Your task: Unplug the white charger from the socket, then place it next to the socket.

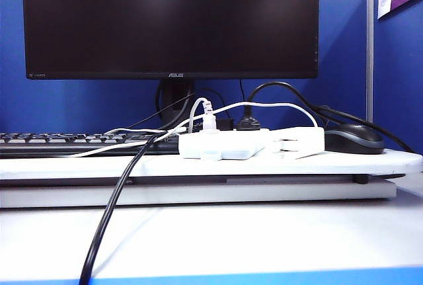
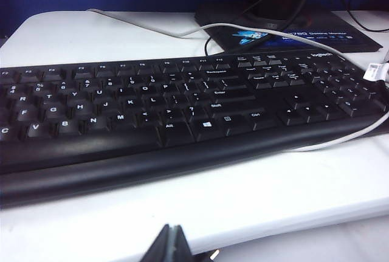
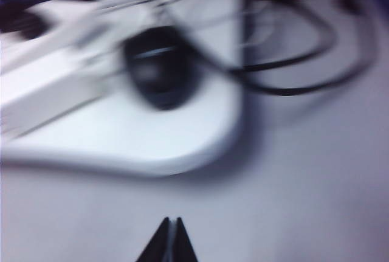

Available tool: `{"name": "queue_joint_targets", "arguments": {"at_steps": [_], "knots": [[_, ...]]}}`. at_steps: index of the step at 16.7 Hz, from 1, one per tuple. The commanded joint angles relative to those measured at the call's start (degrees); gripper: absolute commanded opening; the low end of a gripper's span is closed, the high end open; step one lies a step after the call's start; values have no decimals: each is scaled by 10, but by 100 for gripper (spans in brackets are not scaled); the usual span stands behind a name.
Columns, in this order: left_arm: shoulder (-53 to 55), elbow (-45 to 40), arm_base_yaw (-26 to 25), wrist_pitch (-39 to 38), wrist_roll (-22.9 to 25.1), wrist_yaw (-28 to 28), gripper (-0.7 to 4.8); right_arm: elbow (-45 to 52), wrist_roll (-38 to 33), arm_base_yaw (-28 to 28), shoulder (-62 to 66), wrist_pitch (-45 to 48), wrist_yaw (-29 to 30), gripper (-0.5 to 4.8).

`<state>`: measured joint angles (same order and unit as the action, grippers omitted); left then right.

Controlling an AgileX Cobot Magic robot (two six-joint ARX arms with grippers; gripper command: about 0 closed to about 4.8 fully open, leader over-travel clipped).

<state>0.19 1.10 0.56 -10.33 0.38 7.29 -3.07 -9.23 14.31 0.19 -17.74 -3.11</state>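
Both tools closed, empty: left tool before black keyboard, right tool short of mouse. Tangled cables may snag white rectangular charger beside flat white socket strip.

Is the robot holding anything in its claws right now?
No. The left claw is shut and empty in front of the keyboard. The right claw is shut and empty too, short of the mouse.

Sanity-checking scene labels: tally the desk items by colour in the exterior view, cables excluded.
Black: 3 – monitor, keyboard, mouse
White: 2 – socket, white charger lying beside it
Total: 5
Left gripper and right gripper are shut, away from these.
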Motion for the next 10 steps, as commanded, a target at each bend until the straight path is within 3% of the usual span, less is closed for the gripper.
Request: {"name": "queue_joint_targets", "arguments": {"at_steps": [1, 3, 10], "knots": [[-1, -2, -1, -4, 0, 0, 4, 6, -1, -80, -1, 18, -4, -1], [-1, -2, -1, -4, 0, 0, 4, 11, -1, -117, -1, 32, 17, -1], [-1, -2, -1, -4, 0, 0, 4, 28, 0, -120, -1, 84, 78, -1]]}}
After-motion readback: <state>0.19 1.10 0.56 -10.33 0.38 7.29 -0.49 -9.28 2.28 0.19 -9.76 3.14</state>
